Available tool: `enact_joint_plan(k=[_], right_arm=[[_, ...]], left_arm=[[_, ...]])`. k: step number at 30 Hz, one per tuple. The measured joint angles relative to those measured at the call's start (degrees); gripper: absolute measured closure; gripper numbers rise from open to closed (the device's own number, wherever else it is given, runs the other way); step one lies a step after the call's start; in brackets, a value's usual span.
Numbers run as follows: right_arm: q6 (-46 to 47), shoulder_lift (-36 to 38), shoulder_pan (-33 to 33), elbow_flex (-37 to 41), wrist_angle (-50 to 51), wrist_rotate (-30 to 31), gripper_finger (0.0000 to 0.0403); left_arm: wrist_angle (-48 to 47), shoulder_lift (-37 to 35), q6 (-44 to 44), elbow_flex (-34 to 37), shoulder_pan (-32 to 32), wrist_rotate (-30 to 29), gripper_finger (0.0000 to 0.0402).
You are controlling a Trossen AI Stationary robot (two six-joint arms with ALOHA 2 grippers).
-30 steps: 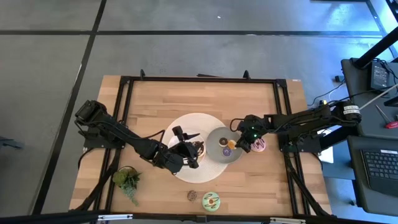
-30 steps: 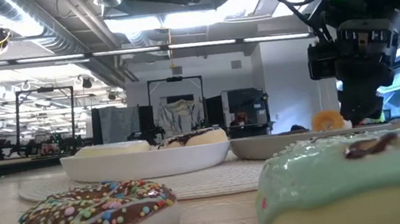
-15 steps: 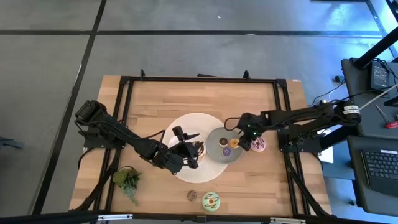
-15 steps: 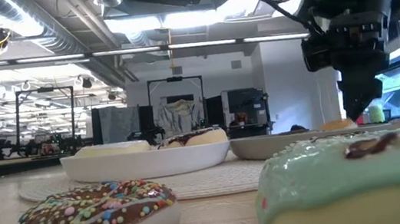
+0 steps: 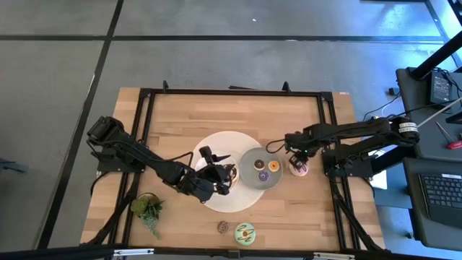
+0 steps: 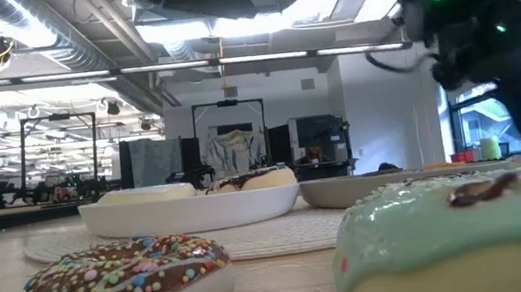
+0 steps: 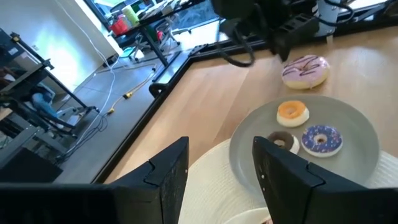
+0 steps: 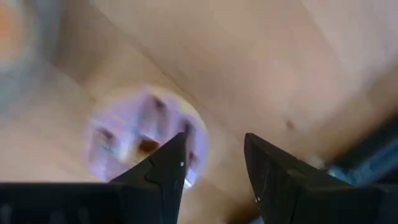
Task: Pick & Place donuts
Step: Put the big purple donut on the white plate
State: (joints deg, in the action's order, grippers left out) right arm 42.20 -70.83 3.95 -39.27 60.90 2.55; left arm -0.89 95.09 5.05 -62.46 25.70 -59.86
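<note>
From above, the right tool (image 5: pixel 298 163) hangs open over the pink donut (image 5: pixel 299 168) on the desk (image 5: pixel 289 115), beside the grey dish (image 5: pixel 250 158). In the left wrist view, three mini donuts (image 7: pixel 292 112) lie in that dish, and the left tool (image 7: pixel 219 177) is open and empty.

Both hands open: left hand (image 5: pixel 220 177) raised, right hand (image 5: pixel 298 160) low.

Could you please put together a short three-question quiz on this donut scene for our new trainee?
1. True or false: the grey dish holds three mini donuts.
2. The pink donut lies on: A) the table B) the white dish C) the grey dish.
3. Which gripper hangs over the pink donut?

Key: 1 true; 2 A; 3 the right gripper, jaws open and empty.
</note>
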Motion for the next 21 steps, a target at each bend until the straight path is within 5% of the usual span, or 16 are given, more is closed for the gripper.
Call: enact_joint_plan(k=[7,21], right_arm=[[2.66,0.0,0.0,5.75,-2.97,-1.32,0.024],[2.77,1.27,0.0,5.27,-5.44,-4.14,0.024]], left_arm=[[-0.25,0.02,0.27,0.01,-0.78,0.22,0.0228],[-1.14,0.02,1.81,0.01,-1.87,4.08,0.0227]])
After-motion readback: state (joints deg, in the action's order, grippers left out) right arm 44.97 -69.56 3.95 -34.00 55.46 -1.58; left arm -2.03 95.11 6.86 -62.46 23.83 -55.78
